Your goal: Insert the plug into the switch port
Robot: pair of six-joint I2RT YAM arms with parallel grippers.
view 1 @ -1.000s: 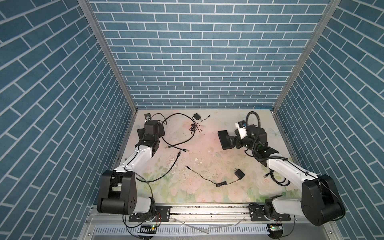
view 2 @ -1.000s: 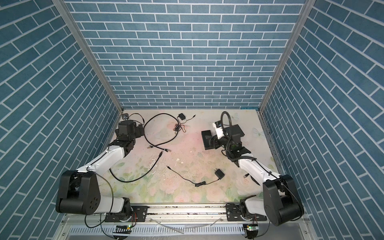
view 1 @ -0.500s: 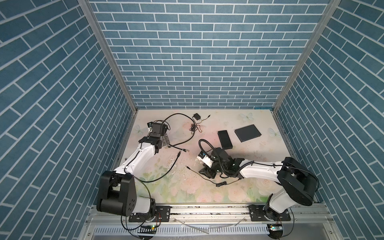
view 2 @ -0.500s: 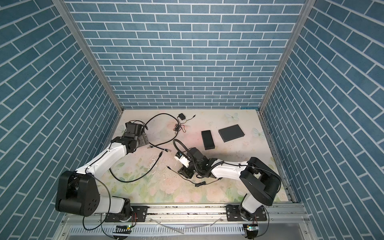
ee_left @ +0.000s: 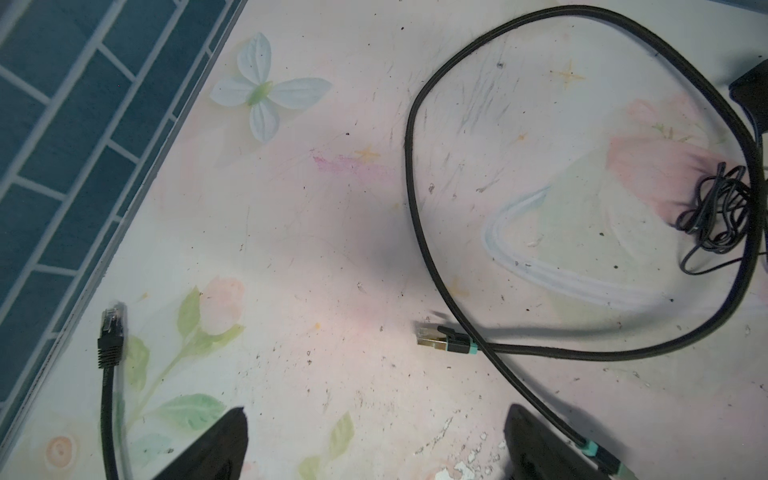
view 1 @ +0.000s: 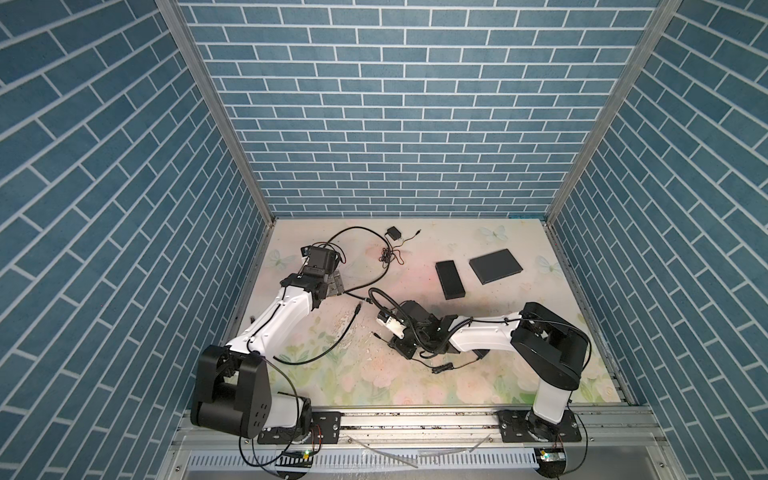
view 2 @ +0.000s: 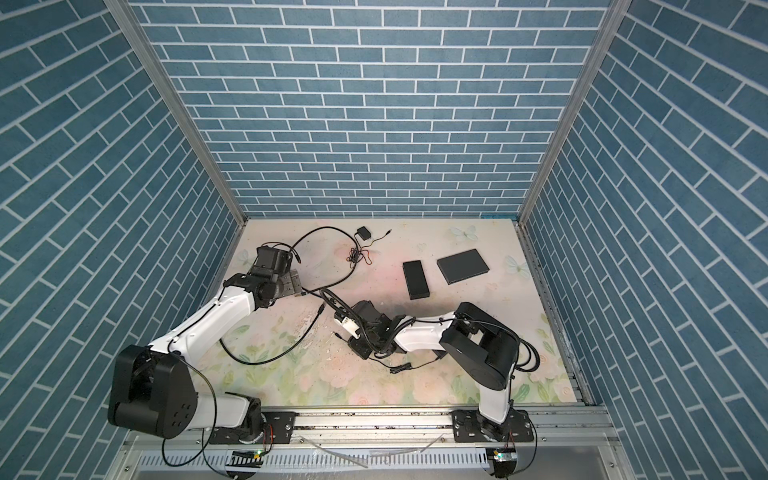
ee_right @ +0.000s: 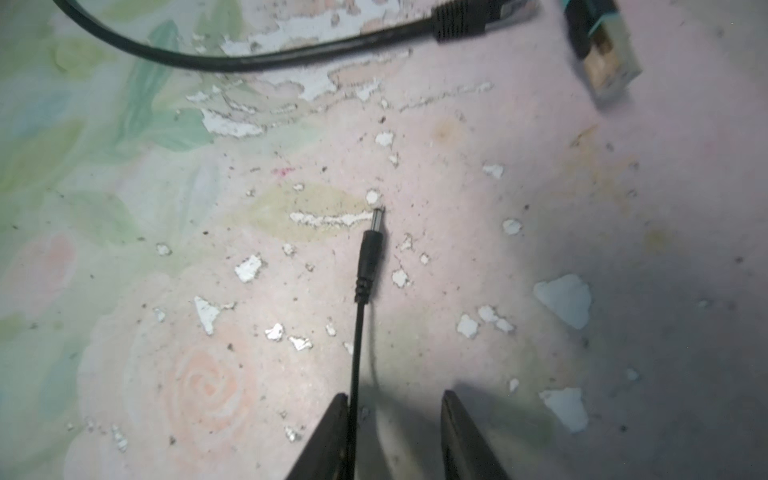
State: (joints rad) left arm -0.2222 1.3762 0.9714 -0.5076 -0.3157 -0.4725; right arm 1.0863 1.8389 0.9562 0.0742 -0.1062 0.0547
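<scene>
Right gripper (ee_right: 394, 399) sits low over the floral mat (ee_right: 124, 249), and there's the plug (ee_right: 371, 249): a slim black barrel with a bare metal tip and a ribbed collar. It lies flat just ahead of the fingertips, pointing away from them. Its thin black lead (ee_right: 355, 353) runs back between the jaws, tight against the inner edge of one finger (ee_right: 328, 440). The other finger stands clear, so the jaws are narrow but not pinching, and nothing is gripped.

Further out ahead lie a black network plug (ee_right: 461, 18) and a gold network plug (ee_right: 606, 62) with a teal collar.

Over to the left gripper (ee_left: 376, 409): jaws wide, nothing between them. A braided cable (ee_left: 409, 166) runs just beside one fingertip, and a gold-tipped connector (ee_left: 436, 338) lies ahead.

Farthest off in both top views, a narrow black box (view 1: 449, 279) and a wide black box (view 1: 495, 266) lie side by side, well apart from both sets of jaws. Which one carries the port, I cannot tell.
</scene>
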